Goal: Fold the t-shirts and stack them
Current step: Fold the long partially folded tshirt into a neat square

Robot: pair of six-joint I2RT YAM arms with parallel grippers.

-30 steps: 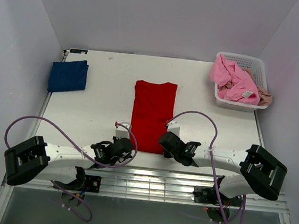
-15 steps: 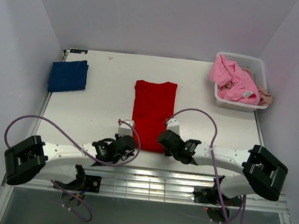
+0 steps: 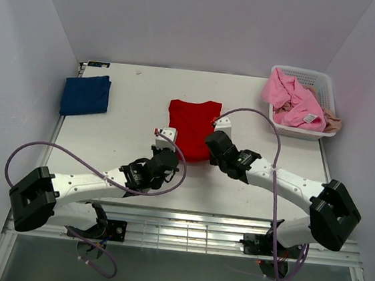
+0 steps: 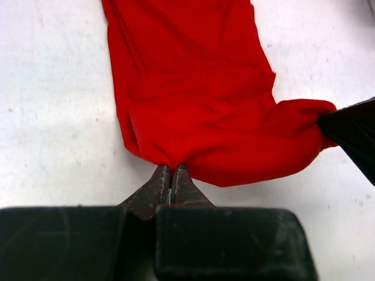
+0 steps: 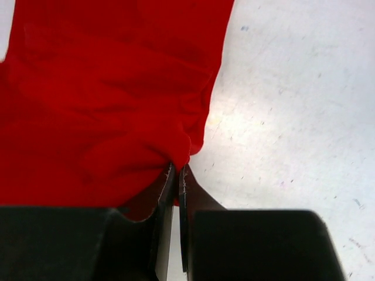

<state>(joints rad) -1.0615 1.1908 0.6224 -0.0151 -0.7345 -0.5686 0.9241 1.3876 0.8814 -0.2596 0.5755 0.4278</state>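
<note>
My left gripper (image 4: 171, 177) and right gripper (image 5: 178, 175) clamp the hem of the bright red cloth t-shirt (image 3: 191, 117) — I should carry its 2 corners level.

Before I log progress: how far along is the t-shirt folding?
Done: the navy t-shirt lies folded, far left. In hand: the left gripper and right gripper are shut on the red t-shirt, its near end doubled over. Left: the pink t-shirt and beige t-shirt, crumpled in the basket; nothing is stacked.
</note>
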